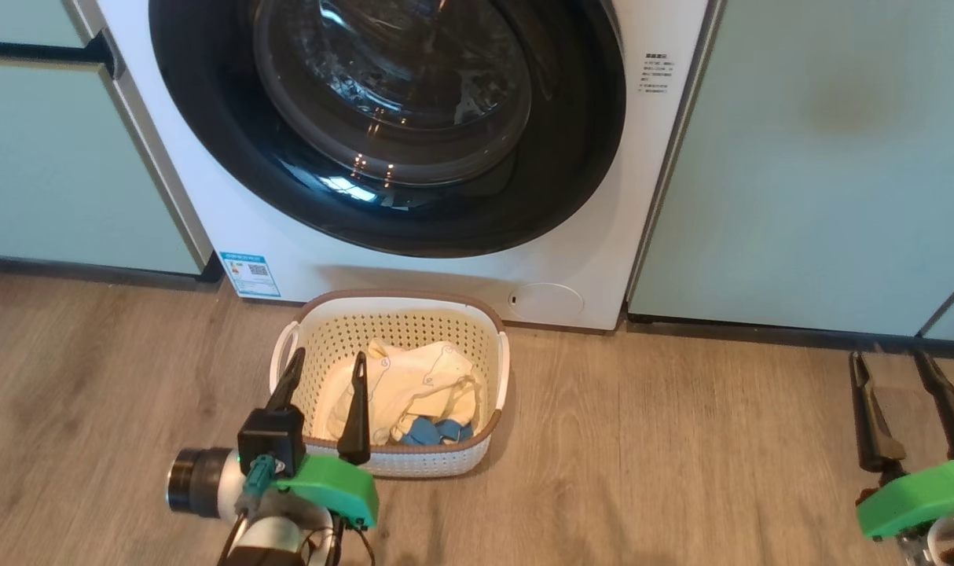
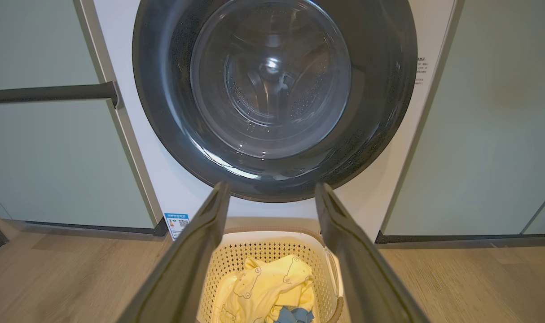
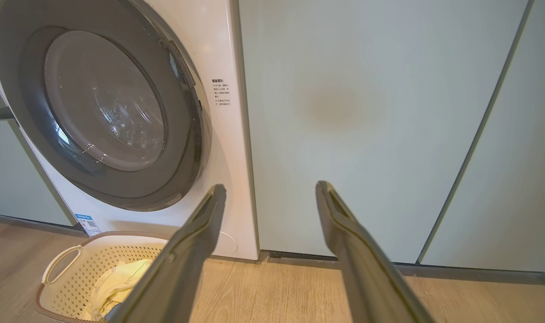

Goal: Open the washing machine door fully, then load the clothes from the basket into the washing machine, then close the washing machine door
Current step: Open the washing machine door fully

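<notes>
Washing machine (image 1: 665, 196) stands btwn pale green cabinets (image 1: 823, 157), w/ its door (image 1: 202, 157) slightly ajar at the right edge: glossy black ring, clear glass bowl in the centre, steel drum dimly visible thru it in the left wrist view. Blue label (image 1: 249, 273) low on the front at left, round cap (image 1: 546, 300) low at right. Basket (image 1: 398, 301) sits on the wood floor (image 1: 681, 456) directly in front of the machine, its far rim close to the base, approx below the door's bottom edge. Clothes (image 1: 414, 377) all lie inside the basket: pale yellow and cream pieces bunched in the middle, blue strappy piece (image 1: 434, 431) at the near side, just inside the rim. Left jaws are spread wide w/ nothing btwn them; their fingers (image 1: 357, 401) point toward the machine and, in the head view, overlap the basket's near-left part. Can't tell whether the tips are above the rim or dipped inside, and no contact w/ the clothes is visible. In the left wrist view the two fingers frame the basket and the door's lower edge. Right jaws are also spread wide and empty, fingers (image 1: 866, 409) over bare floor well to the right of the basket, facing the right-hand cabinet; the right wrist view has the machine and basket off to its left.
</notes>
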Tool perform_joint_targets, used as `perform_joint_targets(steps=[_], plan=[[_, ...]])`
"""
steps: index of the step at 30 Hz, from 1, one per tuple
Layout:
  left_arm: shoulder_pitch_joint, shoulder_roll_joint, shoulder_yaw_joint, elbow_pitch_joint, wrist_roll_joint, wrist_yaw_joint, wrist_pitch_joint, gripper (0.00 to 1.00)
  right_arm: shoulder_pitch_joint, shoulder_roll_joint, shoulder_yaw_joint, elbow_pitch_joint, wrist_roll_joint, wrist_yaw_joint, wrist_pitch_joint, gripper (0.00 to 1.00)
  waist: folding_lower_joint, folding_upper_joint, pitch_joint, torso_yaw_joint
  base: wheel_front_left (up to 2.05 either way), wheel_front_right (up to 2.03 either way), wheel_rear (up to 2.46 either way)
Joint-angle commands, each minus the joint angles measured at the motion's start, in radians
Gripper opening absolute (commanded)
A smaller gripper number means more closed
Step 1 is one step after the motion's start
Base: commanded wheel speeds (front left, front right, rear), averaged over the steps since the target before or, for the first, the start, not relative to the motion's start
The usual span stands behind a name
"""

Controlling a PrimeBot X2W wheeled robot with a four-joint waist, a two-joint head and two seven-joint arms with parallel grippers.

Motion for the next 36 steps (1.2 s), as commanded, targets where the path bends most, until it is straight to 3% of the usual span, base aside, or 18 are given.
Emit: perform_joint_targets(steps=[1, 28, 33, 36], plan=[[-0.049, 0.019, 0.038, -0.034, -0.006, -0.002, -0.014, 1.00, -0.053, -0.011, 0.020, -0.035, 0.000, -0.003, -0.012, 1.00, 0.0000, 0.0000, 0.000, 0.000, 0.55, 0.55, -1.10], [-0.042, 0.018, 0.048, -0.048, -0.004, 0.013, -0.014, 1.00, -0.055, -0.004, 0.016, -0.033, 0.020, -0.003, -0.010, 1.00, 0.0000, 0.0000, 0.012, -0.002, 0.06, 0.06, -0.12], [-0.044, 0.016, 0.044, -0.056, -0.001, 0.013, -0.014, 1.00, -0.067, 0.012, 0.002, -0.029, 0.083, -0.003, 0.002, 1.00, 0.0000, 0.0000, 0.028, -0.002, 0.00, 0.00, 0.00], [-0.051, 0.014, 0.043, -0.060, 0.000, 0.014, -0.014, 1.00, -0.086, 0.030, -0.011, -0.023, 0.178, -0.003, 0.017, 1.00, 0.0000, 0.0000, 0.047, -0.001, 0.00, 0.00, 0.00]])
